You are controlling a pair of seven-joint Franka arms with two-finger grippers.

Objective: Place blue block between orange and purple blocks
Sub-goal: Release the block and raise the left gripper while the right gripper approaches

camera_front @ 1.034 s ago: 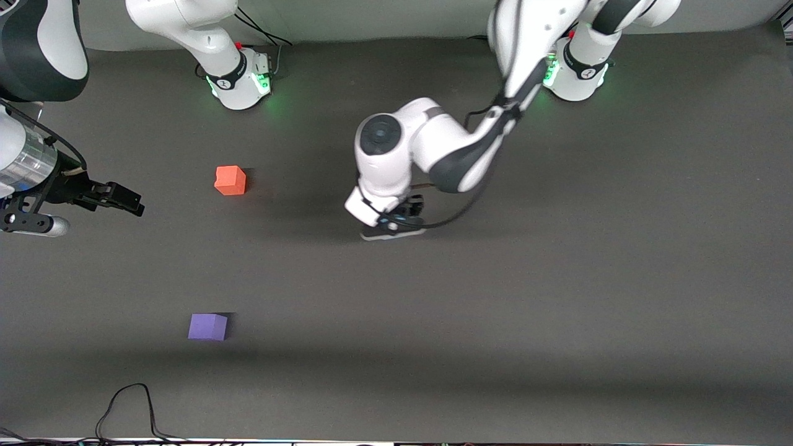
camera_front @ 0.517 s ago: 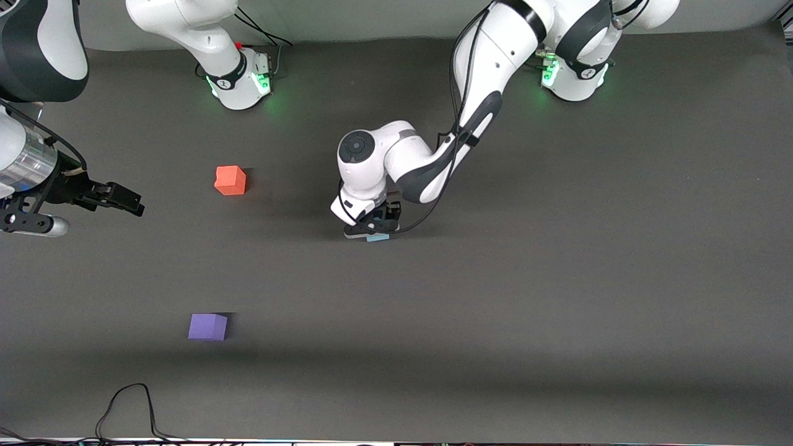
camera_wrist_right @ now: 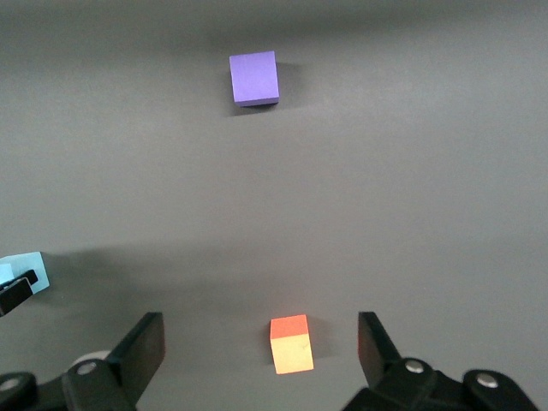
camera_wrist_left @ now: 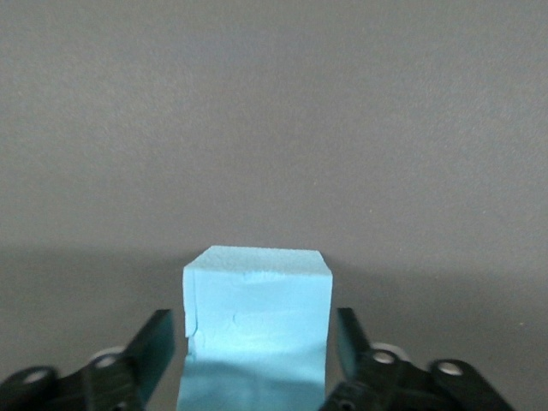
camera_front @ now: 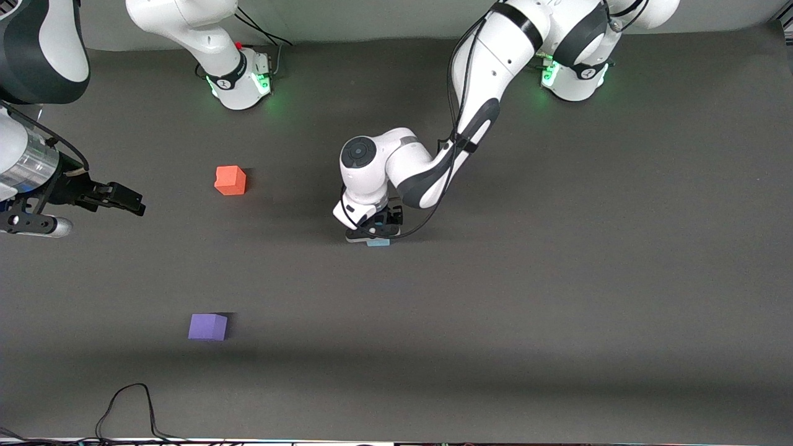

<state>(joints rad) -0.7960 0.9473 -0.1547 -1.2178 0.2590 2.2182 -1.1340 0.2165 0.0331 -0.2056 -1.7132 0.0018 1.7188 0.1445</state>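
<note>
left gripper [camera_front: 375, 233] sits low mid-table, fingers straddling the blue block [camera_wrist_left: 257, 330] without clearly pinching it; orange block [camera_front: 230, 180] at its 10 o'clock, purple block [camera_front: 207, 326] at 8; right gripper [camera_front: 118, 198] waits wide open

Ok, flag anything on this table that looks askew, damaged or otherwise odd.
Little stands out. The blue block between the left gripper fingers has a small dent along one edge. The orange block and purple block sit flat, apart. The right gripper waits open.

No legible text or markings
</note>
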